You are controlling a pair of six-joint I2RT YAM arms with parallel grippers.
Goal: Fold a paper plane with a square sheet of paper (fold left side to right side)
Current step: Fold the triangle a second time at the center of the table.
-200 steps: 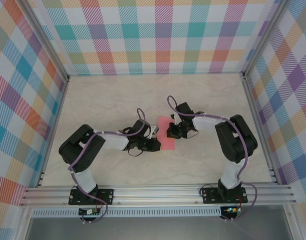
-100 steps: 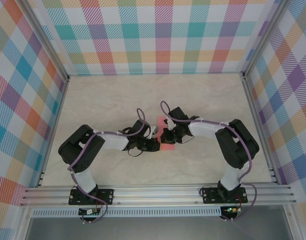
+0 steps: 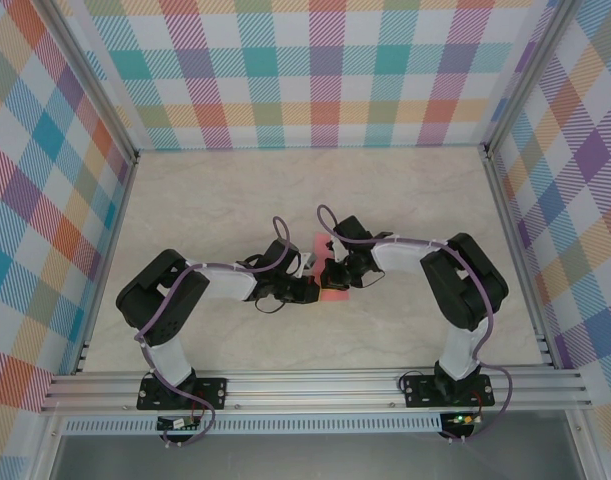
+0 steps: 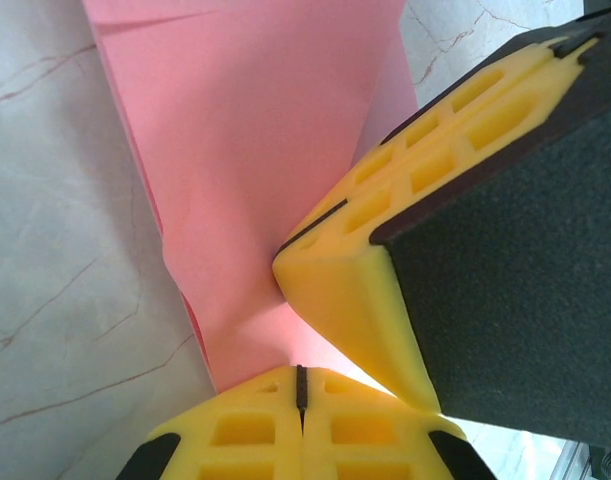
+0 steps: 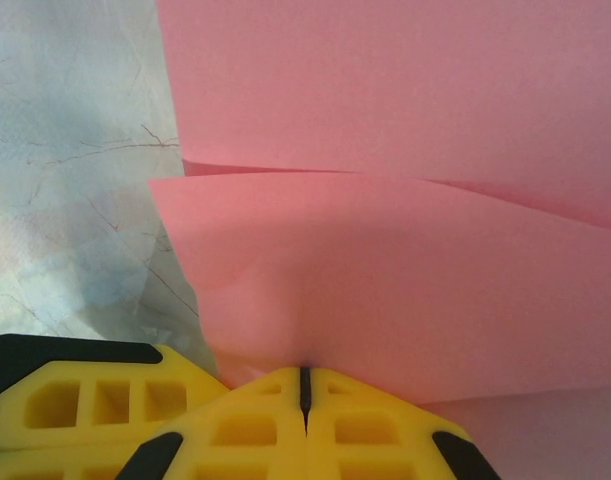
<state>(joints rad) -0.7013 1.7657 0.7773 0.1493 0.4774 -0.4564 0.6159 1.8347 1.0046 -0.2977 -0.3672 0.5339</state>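
on the table (image 3: 205, 210), left pincer (image 4: 300, 385) and right pincer (image 5: 305, 385) each clench the folded pink paper (image 4: 255, 130).

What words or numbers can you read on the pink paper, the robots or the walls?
No text can be read.
The square sheet of paper is plain pink, with no print.
The checked walls and the table bear no letters.
Any marks on the arm bases are too small to read.
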